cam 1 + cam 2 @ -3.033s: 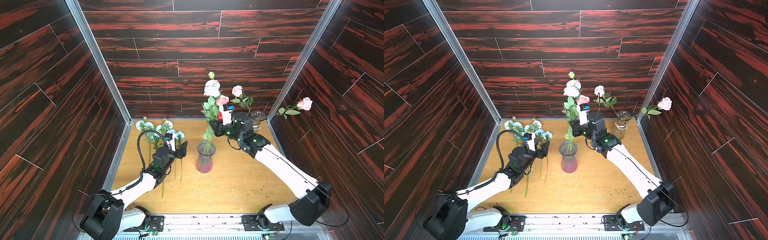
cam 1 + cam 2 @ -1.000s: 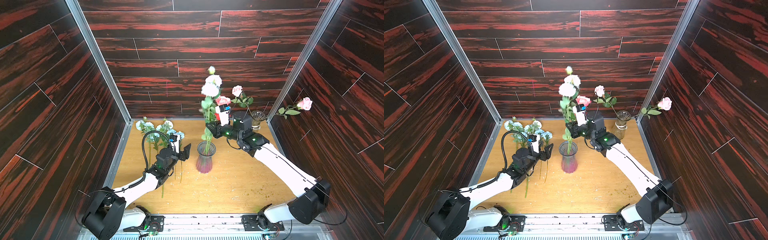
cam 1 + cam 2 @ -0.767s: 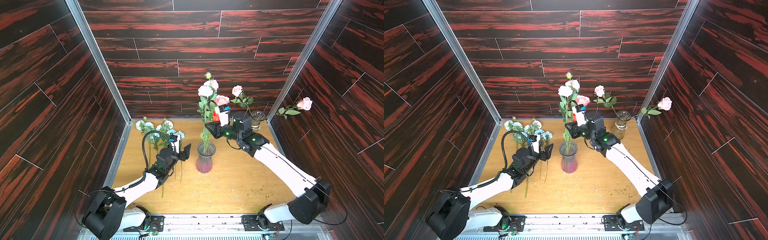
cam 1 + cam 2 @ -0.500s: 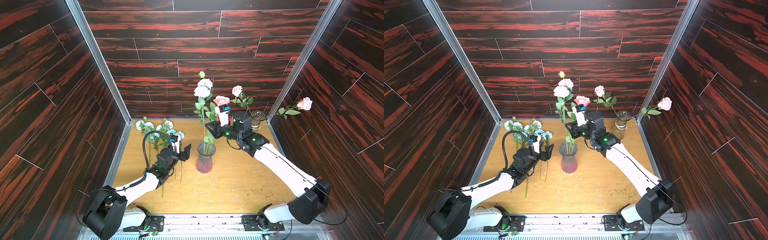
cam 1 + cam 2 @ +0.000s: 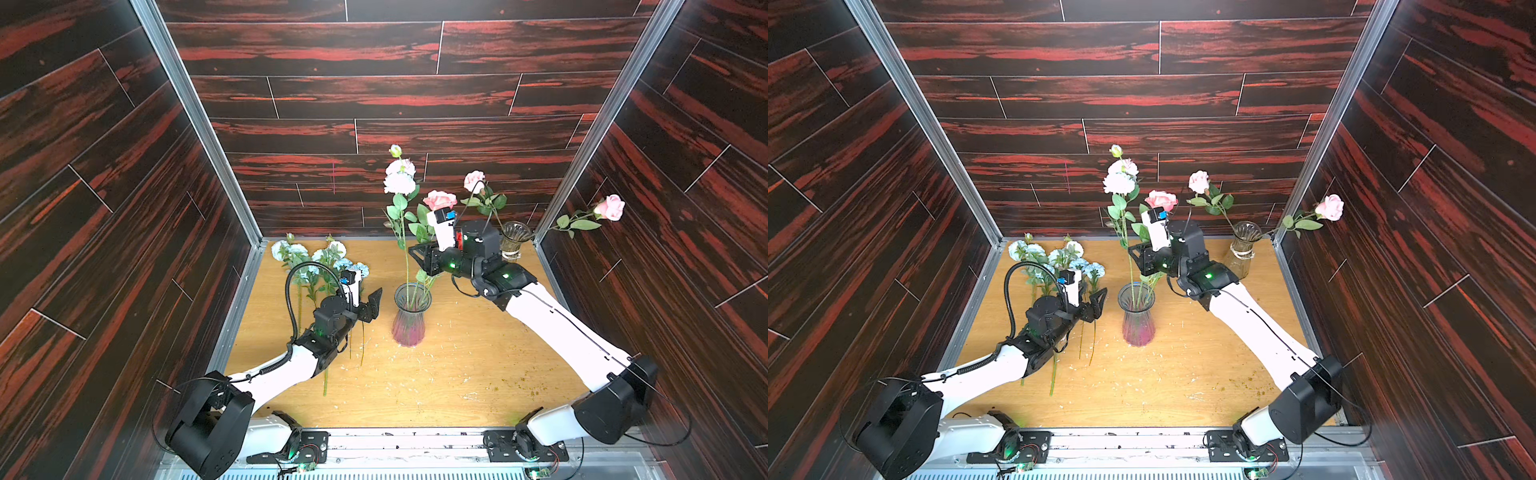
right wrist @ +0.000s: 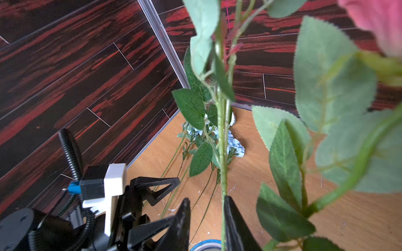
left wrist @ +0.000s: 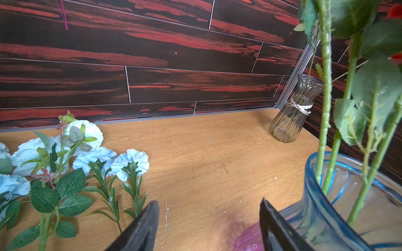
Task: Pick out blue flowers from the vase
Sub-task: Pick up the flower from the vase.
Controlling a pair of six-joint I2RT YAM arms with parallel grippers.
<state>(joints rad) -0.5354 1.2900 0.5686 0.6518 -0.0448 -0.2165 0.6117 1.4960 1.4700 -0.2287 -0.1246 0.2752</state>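
Observation:
The vase (image 5: 410, 320) (image 5: 1138, 318) (image 7: 339, 208) stands mid-table, clear glass with a pink foot. One blue flower stem with pale blooms (image 5: 399, 180) (image 5: 1119, 180) rises from it, leaning left. My right gripper (image 5: 420, 258) (image 5: 1141, 259) (image 6: 206, 198) hovers above the vase mouth, open, and the thin green stalk (image 6: 221, 152) rests against one finger. Several blue flowers (image 5: 316, 262) (image 5: 1054, 257) (image 7: 93, 156) lie at the back left. Just left of the vase my left gripper (image 5: 370, 306) (image 7: 209, 202) is open and holds nothing.
A pink rose (image 5: 439, 199) also stands in the vase, close behind my right wrist. A clear glass vase (image 5: 514, 241) (image 7: 292, 113) in the back right corner holds two pink roses (image 5: 473, 180). Dark wood-patterned walls enclose the table on three sides.
The pale-bloomed stem has swung left in the vase. My right gripper's jaws have parted. The left arm has hardly moved.

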